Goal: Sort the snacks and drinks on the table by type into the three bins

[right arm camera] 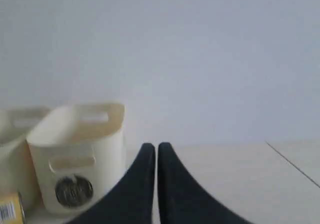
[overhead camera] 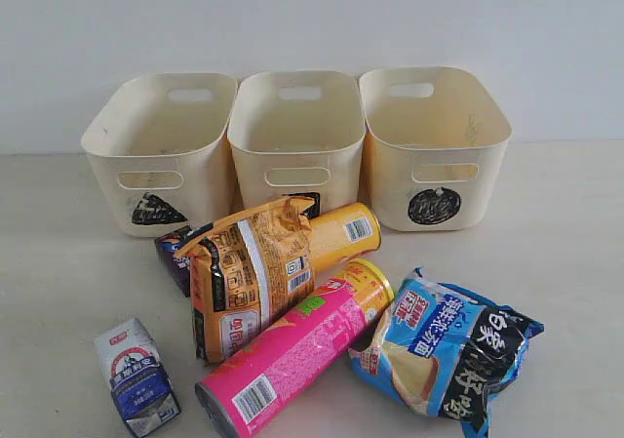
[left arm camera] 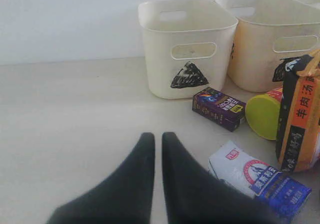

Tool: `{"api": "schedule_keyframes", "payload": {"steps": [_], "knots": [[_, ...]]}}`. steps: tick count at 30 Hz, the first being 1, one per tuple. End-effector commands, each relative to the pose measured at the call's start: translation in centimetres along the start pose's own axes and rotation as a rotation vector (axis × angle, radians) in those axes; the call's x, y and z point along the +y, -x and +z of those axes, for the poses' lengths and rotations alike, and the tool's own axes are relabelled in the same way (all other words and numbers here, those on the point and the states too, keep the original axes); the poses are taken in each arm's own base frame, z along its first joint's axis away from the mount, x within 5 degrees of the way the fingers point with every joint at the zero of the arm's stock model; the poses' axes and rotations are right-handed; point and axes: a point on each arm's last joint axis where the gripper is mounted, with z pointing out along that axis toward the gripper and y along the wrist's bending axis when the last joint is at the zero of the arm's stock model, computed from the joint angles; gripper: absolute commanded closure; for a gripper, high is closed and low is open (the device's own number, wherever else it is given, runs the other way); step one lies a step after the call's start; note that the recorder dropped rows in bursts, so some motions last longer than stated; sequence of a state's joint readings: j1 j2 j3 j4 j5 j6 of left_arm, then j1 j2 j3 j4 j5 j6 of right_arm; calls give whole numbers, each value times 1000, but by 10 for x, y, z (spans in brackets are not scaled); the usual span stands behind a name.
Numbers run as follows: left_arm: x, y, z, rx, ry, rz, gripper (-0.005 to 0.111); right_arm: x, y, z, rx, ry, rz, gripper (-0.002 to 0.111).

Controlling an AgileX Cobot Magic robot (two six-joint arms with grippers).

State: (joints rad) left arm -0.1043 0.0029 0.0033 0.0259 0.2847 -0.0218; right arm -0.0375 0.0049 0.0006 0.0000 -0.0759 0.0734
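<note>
Three cream bins stand in a row at the back: triangle bin (overhead camera: 161, 150), square bin (overhead camera: 297, 136) and circle bin (overhead camera: 434, 145). In front lie the orange-brown bag (overhead camera: 249, 272), the yellow tube (overhead camera: 341, 233), the pink tube (overhead camera: 292, 355), the blue-black bag (overhead camera: 448, 350), the dark purple carton (overhead camera: 175, 253) and the white and blue carton (overhead camera: 136, 375). No gripper shows in the exterior view. My left gripper (left arm camera: 158, 136) is shut and empty over bare table, left of the white and blue carton (left arm camera: 257, 179). My right gripper (right arm camera: 156, 146) is shut, empty, beside the circle bin (right arm camera: 77, 154).
The pale table (overhead camera: 58, 262) spreads wide to the left of the pile and to the right past the circle bin. A plain wall (overhead camera: 312, 19) rises behind the bins. A table edge line (right arm camera: 292, 164) shows in the right wrist view.
</note>
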Motion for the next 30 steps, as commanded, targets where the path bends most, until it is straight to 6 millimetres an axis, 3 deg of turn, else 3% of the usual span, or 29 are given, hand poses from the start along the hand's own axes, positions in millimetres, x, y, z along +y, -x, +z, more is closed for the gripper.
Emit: {"api": "schedule_keyframes", "payload": {"steps": [1,4,11,14,18,23,30], "knots": [[0,2,-1,-12,0,-16,102,0,18,-2,-194,21,224,108],[0,2,-1,-12,0,-16,102,1,25,-4,-264,33,215,108],[0,2,-1,-14,0,-16,102,5,80,-1,-364,46,164,108],[0,2,-1,-14,0,-16,102,6,99,10,-354,42,144,108],[0,2,-1,-14,0,-16,102,9,124,41,-281,33,124,108],[0,2,-1,-14,0,-16,102,11,131,79,-187,31,64,108],[0,2,-1,-10,0,-16,102,11,103,123,15,35,-19,108]]}}
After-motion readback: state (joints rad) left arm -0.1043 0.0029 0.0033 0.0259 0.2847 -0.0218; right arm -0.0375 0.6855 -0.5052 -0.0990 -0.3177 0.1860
